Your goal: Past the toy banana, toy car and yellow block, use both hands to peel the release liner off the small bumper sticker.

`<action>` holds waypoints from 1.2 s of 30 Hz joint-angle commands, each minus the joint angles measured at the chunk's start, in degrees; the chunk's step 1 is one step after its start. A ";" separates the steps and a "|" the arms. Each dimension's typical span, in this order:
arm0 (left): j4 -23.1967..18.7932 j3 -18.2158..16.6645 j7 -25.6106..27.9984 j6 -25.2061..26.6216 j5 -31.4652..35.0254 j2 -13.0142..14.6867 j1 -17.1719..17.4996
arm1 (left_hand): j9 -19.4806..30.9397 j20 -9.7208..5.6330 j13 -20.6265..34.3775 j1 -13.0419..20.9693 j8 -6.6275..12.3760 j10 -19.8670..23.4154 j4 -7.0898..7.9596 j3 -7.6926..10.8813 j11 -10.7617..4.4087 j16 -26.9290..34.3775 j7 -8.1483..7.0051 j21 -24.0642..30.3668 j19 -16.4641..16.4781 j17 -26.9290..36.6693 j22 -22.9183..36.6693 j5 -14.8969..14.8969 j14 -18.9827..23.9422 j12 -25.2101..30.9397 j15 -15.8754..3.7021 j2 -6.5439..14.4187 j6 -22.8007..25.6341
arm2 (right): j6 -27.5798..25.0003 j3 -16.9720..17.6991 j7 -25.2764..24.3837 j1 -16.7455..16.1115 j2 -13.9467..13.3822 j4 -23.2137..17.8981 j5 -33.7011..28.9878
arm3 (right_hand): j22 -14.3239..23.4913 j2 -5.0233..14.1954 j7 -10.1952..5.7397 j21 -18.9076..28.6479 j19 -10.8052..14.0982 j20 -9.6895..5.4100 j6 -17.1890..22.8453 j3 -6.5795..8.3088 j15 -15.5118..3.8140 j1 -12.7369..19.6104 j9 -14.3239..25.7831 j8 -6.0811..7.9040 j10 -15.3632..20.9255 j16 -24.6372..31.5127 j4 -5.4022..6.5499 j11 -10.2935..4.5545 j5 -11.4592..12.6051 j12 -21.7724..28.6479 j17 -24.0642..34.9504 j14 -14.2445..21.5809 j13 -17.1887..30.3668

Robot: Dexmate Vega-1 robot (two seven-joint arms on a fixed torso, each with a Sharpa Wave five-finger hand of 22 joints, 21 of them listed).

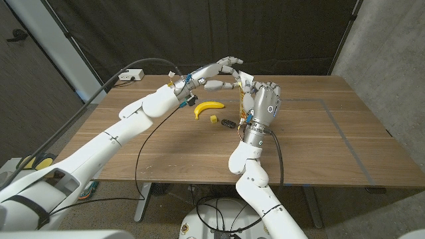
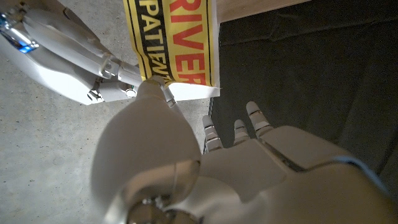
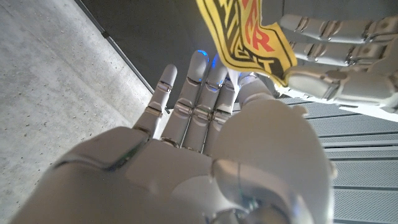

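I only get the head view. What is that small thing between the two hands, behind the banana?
Observer: A yellow sticker. The left wrist view shows red and black lettering printed on it.
Operator: Are both hands really gripping it?
Observer: Not yet. In the right wrist view the left hand pinches its edge. In the left wrist view the right hand is still closing near the edge.
Operator: Has the backing come off yet?
Observer: I cannot tell. The left wrist view shows a white corner poking out past the yellow print, which may be the liner.
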 commanded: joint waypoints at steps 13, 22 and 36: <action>-5.45 -0.41 1.21 10.48 1.29 2.00 4.46 | 7.19 0.02 1.47 0.60 2.32 2.35 2.41 1.55 -0.24 0.68 0.21 0.46 -3.05 0.30 0.31 -0.68 -0.25 2.22 -1.66 3.00 -1.92 | 19.18 16.44 -0.10 -3.79 17.04 4.45 -15.87 | 0.25 -0.84 0.35 1.41 -0.21 0.12 0.40 1.77 -4.46 0.23 1.71 1.01 -0.19 0.52 0.21 0.14 0.21 1.76 2.23 0.44 2.86; -7.97 -0.05 1.60 15.59 1.83 3.30 6.36 | 9.02 0.00 1.98 0.89 3.31 2.36 3.02 2.40 -0.06 0.72 0.39 0.42 -2.79 0.40 0.30 -1.14 -0.11 2.59 -1.50 2.98 -2.90 | 19.47 16.69 -0.10 -4.14 17.04 4.10 -14.50 | 0.27 -1.01 0.39 1.89 -0.28 0.14 0.29 2.42 -4.39 -0.04 2.30 1.28 -0.10 0.52 0.39 0.15 0.27 2.04 3.08 0.54 3.39; -15.09 -1.44 3.34 24.68 4.90 7.17 10.58 | 11.16 -0.01 2.59 1.57 4.79 2.35 3.35 3.34 -0.19 0.73 0.37 0.29 -2.59 0.49 0.27 -1.70 0.08 3.02 -1.42 2.64 -3.32 | 17.80 17.36 -0.10 -3.55 17.04 3.23 -13.92 | 0.29 -1.35 0.57 2.75 -0.51 0.07 0.26 3.72 -4.33 -0.31 3.32 1.78 0.21 0.51 0.49 0.19 0.23 1.99 4.35 0.76 3.33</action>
